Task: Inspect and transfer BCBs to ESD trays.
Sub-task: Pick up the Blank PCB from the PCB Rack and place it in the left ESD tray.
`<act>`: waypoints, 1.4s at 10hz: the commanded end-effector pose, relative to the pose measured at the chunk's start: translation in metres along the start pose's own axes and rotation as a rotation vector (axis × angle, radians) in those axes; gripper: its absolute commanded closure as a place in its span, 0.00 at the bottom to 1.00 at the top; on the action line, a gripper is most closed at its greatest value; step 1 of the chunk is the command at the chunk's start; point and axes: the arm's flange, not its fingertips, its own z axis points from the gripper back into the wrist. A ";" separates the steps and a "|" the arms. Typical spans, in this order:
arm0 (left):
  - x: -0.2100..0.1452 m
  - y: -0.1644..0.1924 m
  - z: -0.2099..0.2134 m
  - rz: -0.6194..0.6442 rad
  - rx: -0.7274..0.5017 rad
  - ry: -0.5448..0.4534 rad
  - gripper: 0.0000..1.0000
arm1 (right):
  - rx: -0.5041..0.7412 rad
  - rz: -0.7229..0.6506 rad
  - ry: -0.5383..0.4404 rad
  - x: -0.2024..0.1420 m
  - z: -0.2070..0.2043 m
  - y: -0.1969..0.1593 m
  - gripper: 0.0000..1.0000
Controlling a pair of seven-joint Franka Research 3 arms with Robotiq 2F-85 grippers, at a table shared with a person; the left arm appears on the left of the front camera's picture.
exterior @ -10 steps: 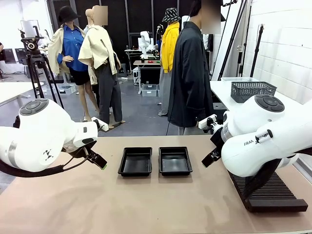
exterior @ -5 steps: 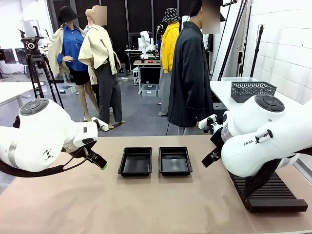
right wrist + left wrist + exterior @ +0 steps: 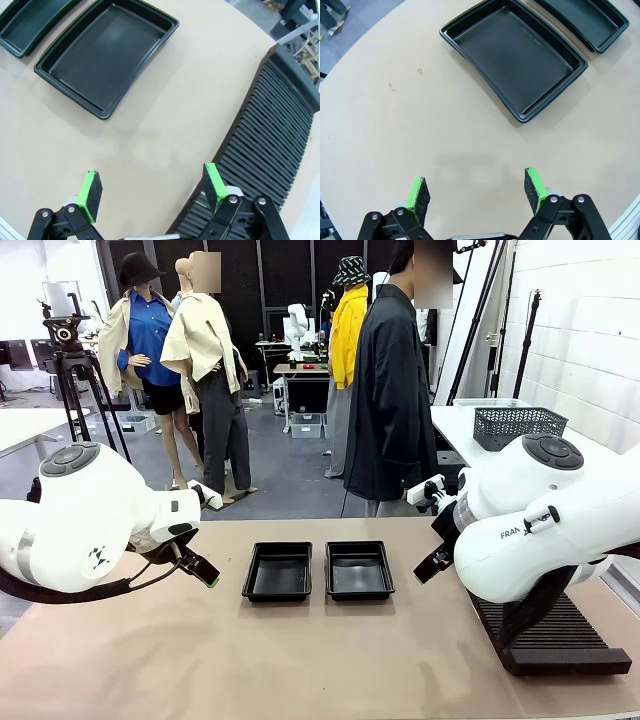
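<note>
I count two ESD trays (image 3: 520,60) ahead of my left tool (image 3: 475,176), one rack (image 3: 270,135) beside my right tool (image 3: 150,171); both tools hang released over the tabletop (image 3: 395,125).

white brick wall (image 3: 590,340), grey floor (image 3: 290,468), camera tripod (image 3: 72,365)

Left ESD tray (image 3: 277,573) and right ESD tray (image 3: 359,571) lie side by side on the table (image 3: 300,660) (shallow, black), seemingly apart.
</note>
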 end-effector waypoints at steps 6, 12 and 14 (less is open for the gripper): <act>0.000 0.001 0.000 0.001 0.000 0.000 0.00 | 0.000 0.000 0.000 0.000 0.000 0.000 0.00; 0.022 0.036 0.009 0.124 -0.132 0.016 0.00 | 0.112 -0.069 0.028 0.025 0.026 -0.038 0.00; 0.037 0.064 0.012 0.166 -0.213 0.055 0.00 | 0.203 -0.101 0.023 0.035 0.044 -0.063 0.00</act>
